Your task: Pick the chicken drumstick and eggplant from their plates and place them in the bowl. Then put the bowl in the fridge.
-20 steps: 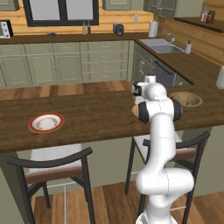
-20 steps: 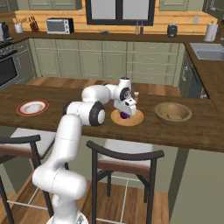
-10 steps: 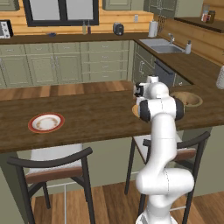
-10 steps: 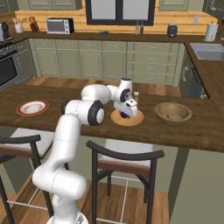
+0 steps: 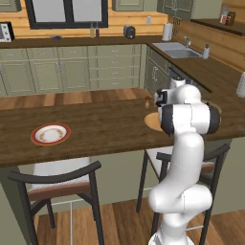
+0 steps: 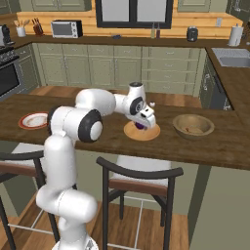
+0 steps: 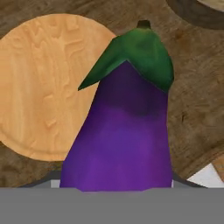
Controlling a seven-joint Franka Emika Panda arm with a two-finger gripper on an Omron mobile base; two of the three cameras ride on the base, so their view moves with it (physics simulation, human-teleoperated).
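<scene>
My gripper (image 6: 141, 123) hangs over the flat tan wooden plate (image 6: 146, 135) on the island counter, shut on the eggplant (image 6: 140, 126). In the hand view the glossy purple eggplant (image 7: 124, 131) with its green cap stands close up and hides both fingertips, with the wooden plate (image 7: 39, 87) below it to the left. The wooden bowl (image 6: 181, 120) sits just right of that plate, and a small orange-brown piece inside it looks like the chicken drumstick (image 6: 193, 130). At the counter's left end lies the white plate (image 6: 22, 122) with the orange-red rim. The fridge is out of view.
Two dark bar stools (image 6: 139, 178) stand against the near side of the island counter (image 6: 97, 141). Green cabinets, a sink (image 5: 179, 52) and a microwave (image 6: 66, 28) line the far walls. The arm's own links (image 5: 189, 117) hide part of the bowl in the left base view.
The fingers have closed onto the eggplant over the wooden plate. The arm's elbow has swung to the side, and the plates and the bowl have stayed where they were.
</scene>
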